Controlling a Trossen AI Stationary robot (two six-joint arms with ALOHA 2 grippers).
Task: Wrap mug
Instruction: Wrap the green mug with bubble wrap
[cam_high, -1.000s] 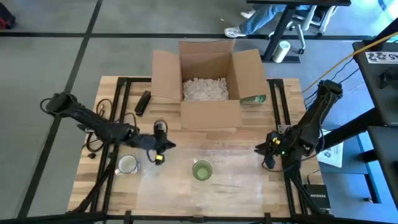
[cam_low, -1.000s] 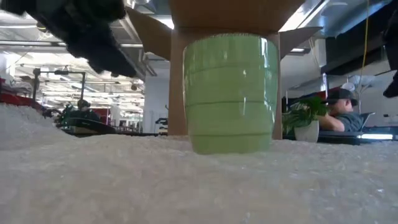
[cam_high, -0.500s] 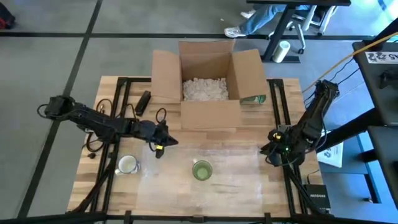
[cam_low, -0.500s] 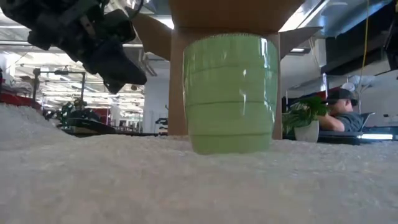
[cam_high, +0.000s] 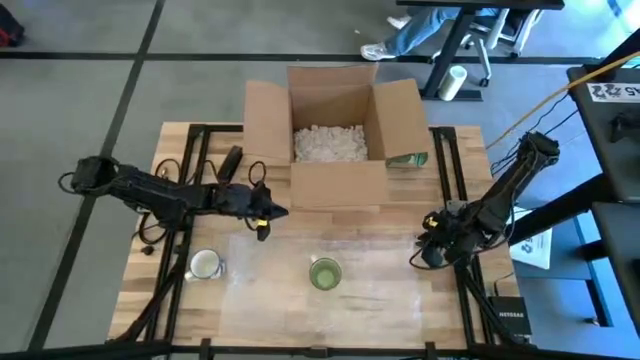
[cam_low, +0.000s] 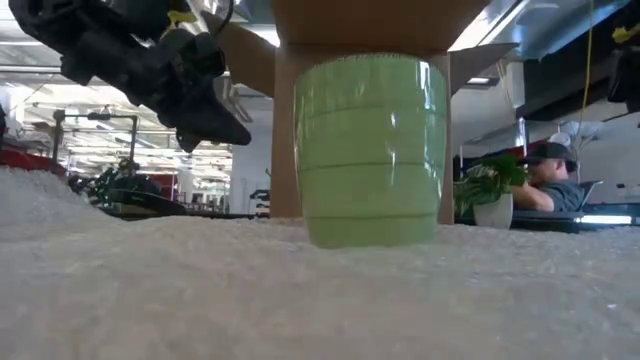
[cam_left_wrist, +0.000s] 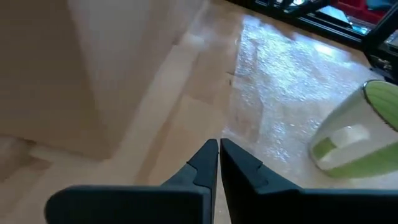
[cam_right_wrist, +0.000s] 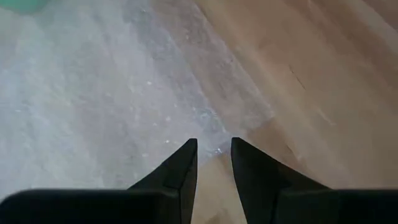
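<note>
A green mug (cam_high: 325, 273) stands upright on a clear bubble-wrap sheet (cam_high: 370, 262) spread on the wooden table; the low view shows it close up (cam_low: 370, 150). My left gripper (cam_high: 266, 216) is shut and holds nothing, hovering left of and beyond the mug near the wrap's far left corner; its wrist view shows the mug (cam_left_wrist: 357, 134) ahead. My right gripper (cam_high: 424, 252) is open over the sheet's right edge (cam_right_wrist: 217, 118), with nothing between its fingers.
An open cardboard box (cam_high: 335, 130) with white packing fill stands at the far middle. A white mug sits near the front left, and a black object (cam_high: 230, 165) lies left of the box. Bare wood shows between box and wrap.
My left gripper has moved toward the table's far edge and a little right, away from the white mug and toward the box's front. The mug and the wrap have stayed put.
</note>
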